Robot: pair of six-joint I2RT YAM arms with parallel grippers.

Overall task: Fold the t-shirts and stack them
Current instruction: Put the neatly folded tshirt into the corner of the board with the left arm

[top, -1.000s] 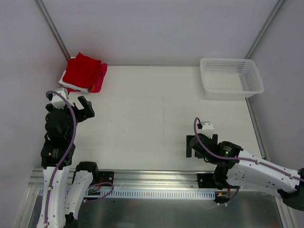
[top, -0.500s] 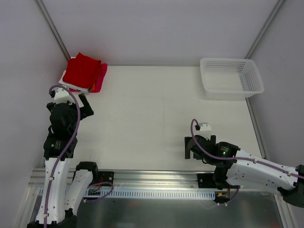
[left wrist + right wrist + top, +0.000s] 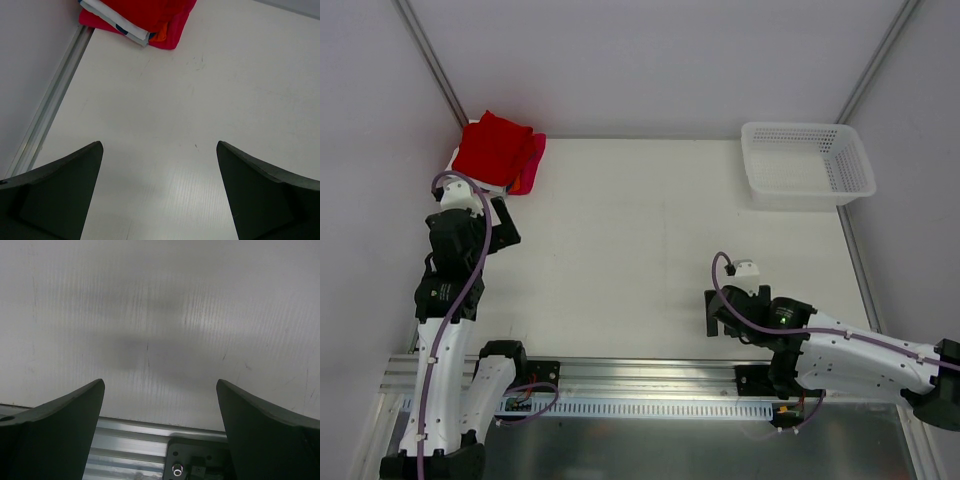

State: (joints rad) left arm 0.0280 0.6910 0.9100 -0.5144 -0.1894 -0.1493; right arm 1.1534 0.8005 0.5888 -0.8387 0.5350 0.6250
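Top external: the red shirt lies folded on top of the stack in the far left corner of the surface, close against the wall. A pink shirt sticks out on the stack's right side. The basket sits in the far right corner, well apart from the shirts. The left claw hangs near the stack, on its near side, released and grasping nothing. The right claw is low on the right, close to the surface's near edge, also released (nothing between its fingers).

Left wrist: both fingers stand wide apart with only bare surface between them. The stack shows at the top edge. Red is uppermost, with a white shirt under it showing a speck of blue. Below that come a sliver of orange shirt and then pink at the bottom. A metal rail runs along the left side.

Right wrist: the fingers are spread wide over bare surface, where a soft shadow falls. Metal framing crosses the bottom of the view between them.
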